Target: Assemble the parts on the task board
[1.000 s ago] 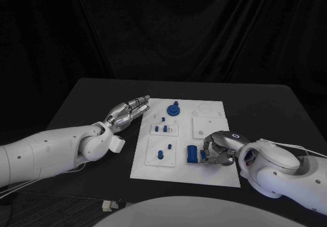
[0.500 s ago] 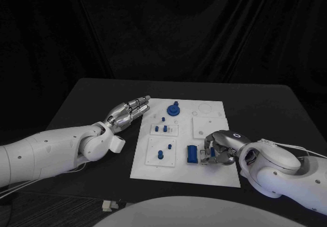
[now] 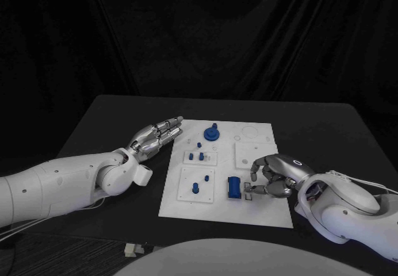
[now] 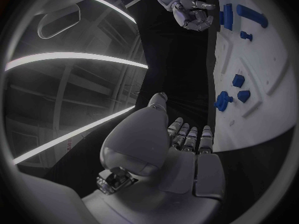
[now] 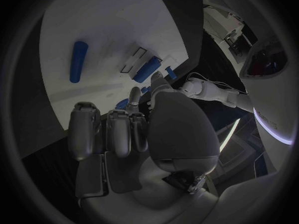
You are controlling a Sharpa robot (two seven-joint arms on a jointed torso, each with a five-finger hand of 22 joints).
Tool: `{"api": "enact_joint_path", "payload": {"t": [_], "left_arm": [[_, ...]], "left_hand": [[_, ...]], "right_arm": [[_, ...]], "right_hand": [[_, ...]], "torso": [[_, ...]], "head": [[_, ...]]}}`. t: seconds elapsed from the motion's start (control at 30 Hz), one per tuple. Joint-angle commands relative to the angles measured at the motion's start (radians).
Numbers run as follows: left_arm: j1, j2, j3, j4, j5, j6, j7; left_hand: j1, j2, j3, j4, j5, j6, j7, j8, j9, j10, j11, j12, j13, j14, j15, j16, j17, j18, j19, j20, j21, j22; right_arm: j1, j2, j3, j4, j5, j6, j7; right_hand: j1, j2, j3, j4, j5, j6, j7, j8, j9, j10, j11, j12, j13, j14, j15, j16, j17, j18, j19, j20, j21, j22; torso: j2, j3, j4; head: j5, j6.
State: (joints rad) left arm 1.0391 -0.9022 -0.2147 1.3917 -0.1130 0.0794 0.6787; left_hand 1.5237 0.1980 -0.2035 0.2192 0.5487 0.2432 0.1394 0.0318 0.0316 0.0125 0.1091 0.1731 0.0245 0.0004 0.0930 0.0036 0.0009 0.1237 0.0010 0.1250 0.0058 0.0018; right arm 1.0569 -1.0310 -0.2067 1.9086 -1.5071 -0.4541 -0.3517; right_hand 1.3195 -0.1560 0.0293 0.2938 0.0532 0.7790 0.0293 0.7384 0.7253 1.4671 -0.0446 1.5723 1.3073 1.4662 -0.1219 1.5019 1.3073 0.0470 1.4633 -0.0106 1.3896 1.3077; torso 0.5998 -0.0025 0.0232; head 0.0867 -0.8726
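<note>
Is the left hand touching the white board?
Apart. In the head view the left hand hovers beside the board, fingers straight; the left wrist view shows dark table between its fingertips and the board's edge.

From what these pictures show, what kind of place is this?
Probably a robot test bench: a black table before black curtains, with a white task board carrying small blue parts.

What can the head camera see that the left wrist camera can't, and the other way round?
Head view: the whole black table and the long white left arm. Left wrist view: the silver left hand from behind, close up, fingers straight, holding nothing. Both: the white task board, the small blue parts on it and the silver right hand.
</note>
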Motion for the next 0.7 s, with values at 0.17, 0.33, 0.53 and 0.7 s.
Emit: {"api": "enact_joint_path", "payload": {"t": [0.17, 0.33, 0.53, 0.7], "left_arm": [[-0.002, 0.000, 0.001, 0.002, 0.004, 0.012, 0.027], [-0.002, 0.000, 0.001, 0.003, 0.004, 0.010, 0.026], [-0.002, -0.001, 0.001, 0.003, 0.004, 0.005, 0.027], [-0.002, 0.000, 0.001, 0.004, 0.004, 0.003, 0.028]], "left_hand": [[0.006, 0.002, 0.000, -0.005, 0.005, 0.008, 0.011, 0.006, 0.002, 0.002, 0.009, 0.007, 0.002, 0.000, 0.005, -0.004, -0.001, -0.018, 0.001, 0.008, -0.004, 0.002], [0.007, 0.002, 0.001, -0.007, 0.005, 0.010, 0.011, 0.007, 0.002, 0.002, 0.009, 0.008, 0.002, 0.000, 0.006, -0.004, -0.001, -0.018, 0.002, 0.009, -0.003, 0.002], [0.008, 0.002, 0.002, -0.010, 0.005, 0.013, 0.012, 0.007, 0.002, 0.003, 0.010, 0.011, 0.002, 0.000, 0.006, -0.004, -0.001, -0.018, 0.002, 0.009, -0.003, 0.003], [0.009, 0.002, 0.003, -0.012, 0.005, 0.015, 0.014, 0.008, 0.003, 0.004, 0.011, 0.013, 0.003, 0.000, 0.007, -0.004, -0.001, -0.018, 0.002, 0.010, -0.003, 0.003]], "right_arm": [[0.009, -0.070, 0.000, 0.050, 0.017, -0.040, -0.050], [0.041, -0.134, 0.000, 0.059, -0.038, 0.083, -0.167], [0.064, -0.203, 0.000, 0.041, -0.108, 0.242, -0.238], [0.068, -0.207, 0.000, 0.022, -0.126, 0.313, -0.256]], "right_hand": [[-0.092, 0.102, 0.029, -0.005, 0.266, 0.098, 0.018, -0.169, -0.196, 0.104, 0.021, -0.001, 0.263, 0.074, 0.024, 0.003, 0.089, -0.008, 0.041, 0.024, 0.021, 0.212], [-0.216, 0.120, 0.004, -0.001, 0.235, 0.153, 0.015, -0.232, -0.256, 0.104, 0.020, -0.001, 0.263, 0.073, 0.022, 0.002, 0.085, -0.007, 0.041, 0.021, 0.021, 0.211], [-0.295, 0.164, -0.009, -0.004, 0.175, 0.275, -0.005, -0.316, -0.309, 0.104, 0.001, -0.001, 0.263, 0.075, 0.007, 0.006, 0.094, -0.010, 0.045, 0.010, 0.033, 0.214], [-0.291, 0.153, -0.013, -0.004, 0.163, 0.322, -0.010, -0.349, -0.327, 0.104, -0.003, -0.001, 0.263, 0.072, 0.004, 0.002, 0.083, -0.008, 0.041, 0.007, 0.027, 0.212]], "torso": [[0.001, 0.0001, 0.0005], [0.000, 0.0000, 0.0002], [0.000, -0.0003, 0.0000], [0.000, -0.0001, 0.0010]], "head": [[-0.007, 0.000], [-0.007, 0.000], [-0.007, 0.000], [-0.012, 0.000]]}}
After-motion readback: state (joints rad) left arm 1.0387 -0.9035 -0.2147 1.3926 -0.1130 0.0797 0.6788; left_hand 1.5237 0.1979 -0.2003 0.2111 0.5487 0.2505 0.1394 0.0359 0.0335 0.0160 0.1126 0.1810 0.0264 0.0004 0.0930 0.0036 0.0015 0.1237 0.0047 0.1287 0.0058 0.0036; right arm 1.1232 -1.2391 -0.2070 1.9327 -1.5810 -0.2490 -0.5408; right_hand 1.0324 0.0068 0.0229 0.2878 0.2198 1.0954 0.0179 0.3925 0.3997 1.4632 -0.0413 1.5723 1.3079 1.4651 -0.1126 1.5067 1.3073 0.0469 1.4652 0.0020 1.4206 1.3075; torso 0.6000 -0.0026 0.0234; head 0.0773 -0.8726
